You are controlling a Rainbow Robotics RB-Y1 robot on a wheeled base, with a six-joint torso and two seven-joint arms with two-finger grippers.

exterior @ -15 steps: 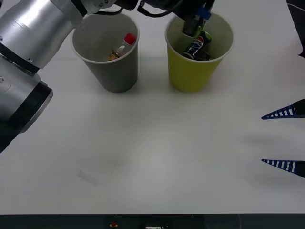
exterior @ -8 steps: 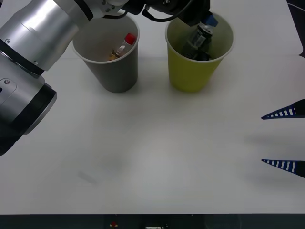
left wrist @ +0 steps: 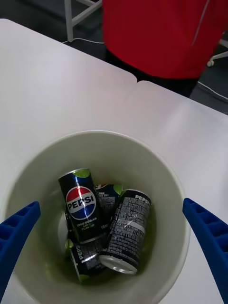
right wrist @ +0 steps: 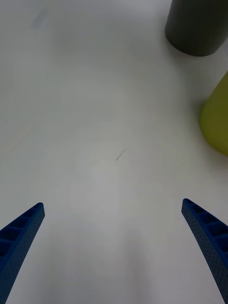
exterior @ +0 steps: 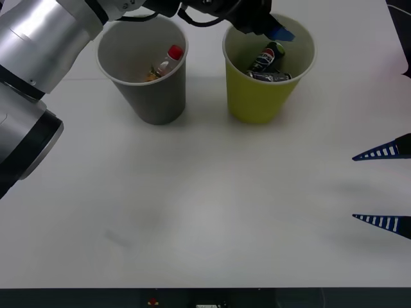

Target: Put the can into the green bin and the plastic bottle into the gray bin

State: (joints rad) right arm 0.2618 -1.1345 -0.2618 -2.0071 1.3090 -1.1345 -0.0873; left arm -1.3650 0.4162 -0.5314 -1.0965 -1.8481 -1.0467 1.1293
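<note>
Can released, both items binned.
Left gripper (left wrist: 114, 256) is above green bin (exterior: 263, 96), jaws open and empty; can (left wrist: 81, 205) now lies inside. Bottle (exterior: 164, 63) in gray bin (exterior: 151, 96). Right gripper (exterior: 383, 187) open, parked.

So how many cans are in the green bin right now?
4 cans lie piled in the green bin; more may be hidden beneath.

The left gripper (exterior: 273, 29) is mostly cut off by the front view's top edge. The plastic bottle (exterior: 164, 63) shows just its upper part above the gray bin (exterior: 149, 93) wall. The lowest cans in the green bin (left wrist: 166, 190) are partly covered by others.
</note>
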